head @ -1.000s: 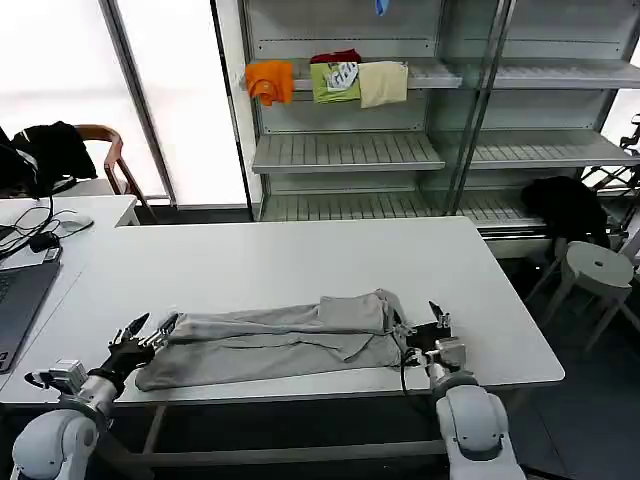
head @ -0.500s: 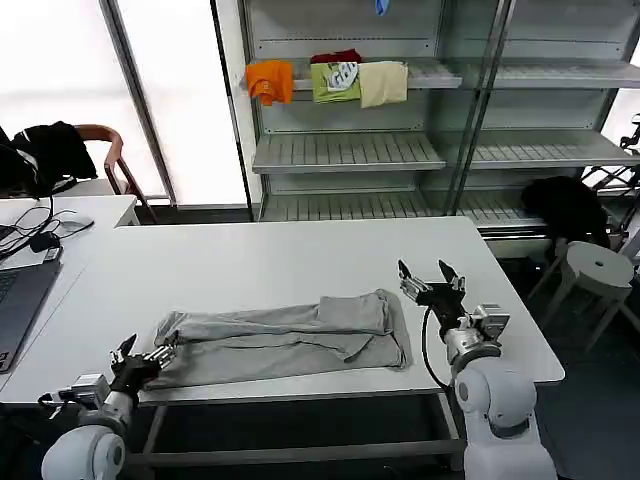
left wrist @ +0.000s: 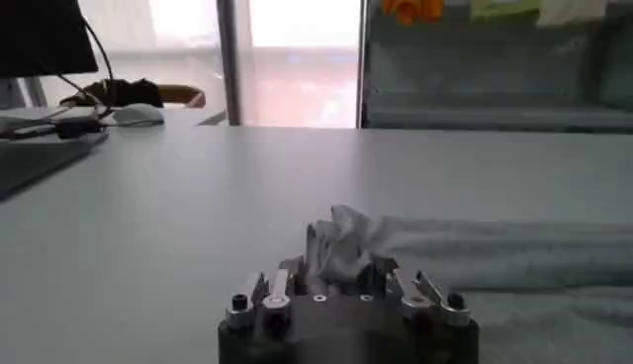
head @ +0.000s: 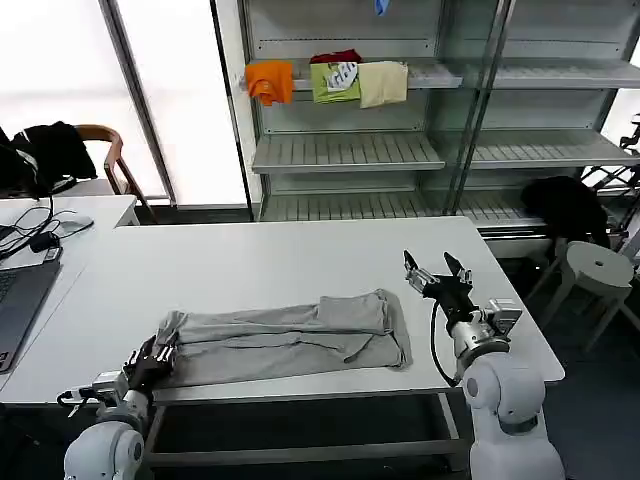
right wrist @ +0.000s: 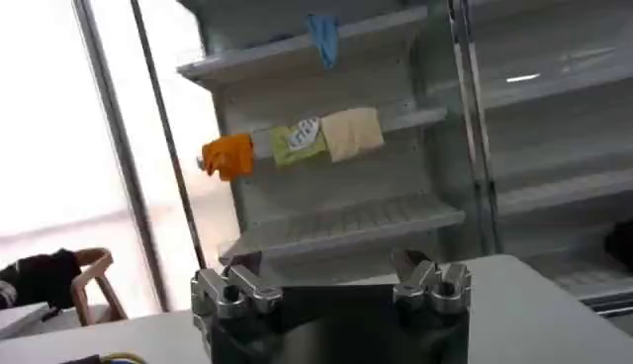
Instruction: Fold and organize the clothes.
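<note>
A folded light grey soft shirt (head: pixel 280 340) is laid across the white counter (head: pixel 260 270), grey metal shelves (head: pixel 350 150) behind. The left pincer (head: pixel 160 352) is clenched on the shirt's lower-left end; the right pincer (head: pixel 437 273) is held released, raised at centre-right.

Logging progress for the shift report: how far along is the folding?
Done: the grey shirt lies folded into a long band on the white table. In hand: the left end effector sits at its left end; the right end effector hangs open above the table, right of the shirt. Left: folding the band shorter.
</note>
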Motion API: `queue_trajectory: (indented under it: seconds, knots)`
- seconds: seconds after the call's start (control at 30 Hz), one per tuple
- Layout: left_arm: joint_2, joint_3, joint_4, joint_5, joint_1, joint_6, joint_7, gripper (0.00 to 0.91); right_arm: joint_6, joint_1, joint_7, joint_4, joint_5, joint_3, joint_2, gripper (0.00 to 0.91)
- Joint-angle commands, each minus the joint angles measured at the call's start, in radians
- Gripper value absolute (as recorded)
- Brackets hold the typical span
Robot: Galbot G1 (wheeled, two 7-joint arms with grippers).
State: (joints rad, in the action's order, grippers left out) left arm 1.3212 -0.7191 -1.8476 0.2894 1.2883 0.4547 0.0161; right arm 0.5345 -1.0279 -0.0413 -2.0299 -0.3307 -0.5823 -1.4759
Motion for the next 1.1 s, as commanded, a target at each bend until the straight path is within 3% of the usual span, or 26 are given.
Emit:
queue_trajectory:
  seconds: [0.03, 0.27, 0.5, 0.7, 0.93, 1.1]
  knots:
    - [0.010, 0.015, 0.022, -0.018, -0.017, 0.009, 0.015, 0.010, 0.000, 0.006, 0.006, 0.000, -0.012, -0.005, 0.002, 0.907]
    - [0.011, 0.017, 0.036, -0.072, -0.023, -0.077, -0.018, 0.000, -0.006, 0.007, 0.011, 0.013, -0.009, -0.007, 0.001, 0.907]
    - [-0.024, -0.059, 0.072, -0.189, -0.056, -0.229, -0.058, 0.000, -0.010, 0.010, 0.015, 0.018, -0.010, -0.012, 0.003, 0.907]
    - [-0.139, -0.184, 0.102, -0.301, -0.112, -0.273, -0.168, 0.000, -0.016, 0.007, 0.016, 0.029, -0.009, -0.009, 0.000, 0.907]
    - [-0.353, -0.276, 0.158, -0.424, -0.165, -0.279, -0.302, 0.000, -0.021, 0.005, 0.014, 0.037, -0.010, -0.008, 0.003, 0.907]
    - [-0.433, -0.294, 0.165, -0.452, -0.218, -0.258, -0.355, 0.000, -0.025, -0.001, 0.016, 0.046, -0.010, -0.008, 0.003, 0.907]
